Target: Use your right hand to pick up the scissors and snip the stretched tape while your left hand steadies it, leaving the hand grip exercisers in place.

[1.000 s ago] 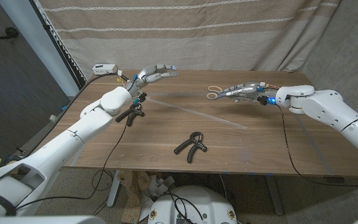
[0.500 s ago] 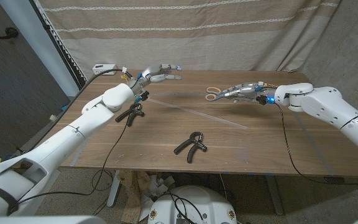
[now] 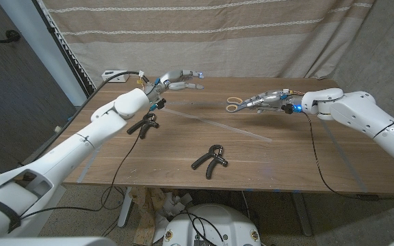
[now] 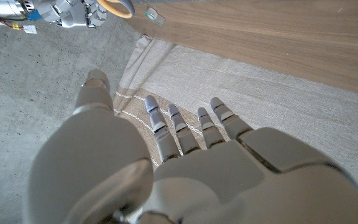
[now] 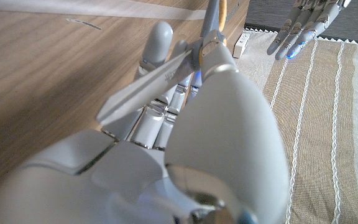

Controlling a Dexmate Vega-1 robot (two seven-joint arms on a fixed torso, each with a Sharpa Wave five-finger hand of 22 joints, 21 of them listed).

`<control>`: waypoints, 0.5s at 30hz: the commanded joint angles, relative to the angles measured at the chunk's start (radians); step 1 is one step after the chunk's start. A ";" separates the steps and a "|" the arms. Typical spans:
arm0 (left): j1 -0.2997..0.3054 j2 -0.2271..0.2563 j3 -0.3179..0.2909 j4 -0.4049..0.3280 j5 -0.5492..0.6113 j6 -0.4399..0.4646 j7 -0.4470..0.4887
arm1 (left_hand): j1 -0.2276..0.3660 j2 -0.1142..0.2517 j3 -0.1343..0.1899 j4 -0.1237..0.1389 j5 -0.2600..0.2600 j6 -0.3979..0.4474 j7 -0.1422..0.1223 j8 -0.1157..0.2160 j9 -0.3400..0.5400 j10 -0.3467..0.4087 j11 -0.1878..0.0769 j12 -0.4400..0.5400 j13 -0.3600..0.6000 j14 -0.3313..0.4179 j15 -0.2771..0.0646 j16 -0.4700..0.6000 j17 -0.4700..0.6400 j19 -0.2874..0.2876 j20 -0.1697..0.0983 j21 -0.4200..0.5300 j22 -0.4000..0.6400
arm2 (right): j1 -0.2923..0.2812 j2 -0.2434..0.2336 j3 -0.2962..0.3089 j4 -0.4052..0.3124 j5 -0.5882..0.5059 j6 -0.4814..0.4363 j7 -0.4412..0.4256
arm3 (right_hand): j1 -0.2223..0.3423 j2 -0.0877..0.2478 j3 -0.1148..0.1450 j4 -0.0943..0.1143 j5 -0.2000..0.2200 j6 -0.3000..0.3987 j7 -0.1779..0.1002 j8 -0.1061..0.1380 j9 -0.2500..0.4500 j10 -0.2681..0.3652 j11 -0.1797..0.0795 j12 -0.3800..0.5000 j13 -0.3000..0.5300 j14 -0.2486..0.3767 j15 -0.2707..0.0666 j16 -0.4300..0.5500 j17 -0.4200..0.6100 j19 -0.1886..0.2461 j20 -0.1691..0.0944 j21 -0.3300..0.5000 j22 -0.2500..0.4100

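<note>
The right hand hovers over the far right part of the wooden table, its fingers closed around the scissors. In the right wrist view the scissors lie across the fingers, blades together, pinned under the thumb, with the yellowish handle loops reaching past the fingertips. In the head view those loops point toward the middle of the table.

The left hand is raised near the far left edge of the table, holding nothing, fingers stretched out and a little apart, pointing toward the right hand. The left wrist view shows the same hand from behind, fingers straight and spread over the striped beige curtain.

A strip of clear tape runs across the tabletop from just below the left hand toward the right side, between the 2 hands.

2 black hand grip exercisers lie on the table: 1 beside the left forearm, near the tape's left end, the other nearer the front edge, well apart from both hands.

A white power strip sits at the far left corner.
</note>
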 commanded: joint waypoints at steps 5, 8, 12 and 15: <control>-0.021 0.036 0.018 -0.091 0.093 0.102 -0.010 | 0.021 0.005 0.010 0.002 -0.001 0.012 -0.001 0.002 0.006 -0.010 0.003 -0.001 0.001 -0.009 -0.155 -0.001 0.003 0.005 -0.082 0.002 0.003 | 0.032 0.006 -0.018 0.013 -0.012 -0.039 0.010 | 0.170 0.155 0.006 0.001 0.005 0.000 0.004 -0.003 0.003 0.002 0.003 -0.009 -0.002 0.105 -0.104 0.007 0.003 -0.007 -0.046 0.012 -0.004; -0.027 0.044 0.022 -0.102 0.111 0.115 -0.017 | 0.025 0.006 0.012 0.002 -0.002 0.017 -0.001 0.004 0.006 -0.011 0.002 -0.001 0.001 -0.010 -0.155 -0.001 0.003 0.005 -0.082 0.002 0.003 | 0.032 0.004 -0.017 0.012 -0.012 -0.043 0.010 | 0.170 0.155 0.006 0.001 0.005 0.000 0.004 -0.004 0.003 0.002 0.001 -0.011 -0.003 0.106 -0.104 0.007 0.003 -0.007 -0.046 0.014 -0.005; -0.038 0.056 0.029 -0.128 0.151 0.149 -0.022 | 0.035 0.012 0.017 0.005 -0.006 0.031 0.011 0.008 0.007 -0.010 0.002 0.000 0.002 -0.013 -0.154 -0.001 0.003 0.005 -0.083 0.003 0.004 | 0.034 0.002 -0.018 0.012 -0.012 -0.048 0.013 | 0.171 0.155 0.006 0.001 0.005 0.001 0.003 -0.005 0.003 0.004 0.002 -0.011 -0.004 0.106 -0.104 0.007 0.002 -0.008 -0.046 0.016 -0.007; -0.042 0.058 0.032 -0.136 0.172 0.157 -0.018 | 0.037 0.013 0.018 0.006 -0.008 0.037 0.012 0.009 0.008 -0.010 0.003 0.001 0.002 -0.014 -0.153 0.000 0.004 0.004 -0.083 0.003 0.004 | 0.038 0.003 -0.021 0.015 -0.017 -0.045 0.018 | 0.171 0.155 0.006 0.001 0.005 0.002 0.003 -0.006 0.003 0.004 0.002 -0.012 -0.004 0.106 -0.104 0.007 0.002 -0.008 -0.046 0.017 -0.008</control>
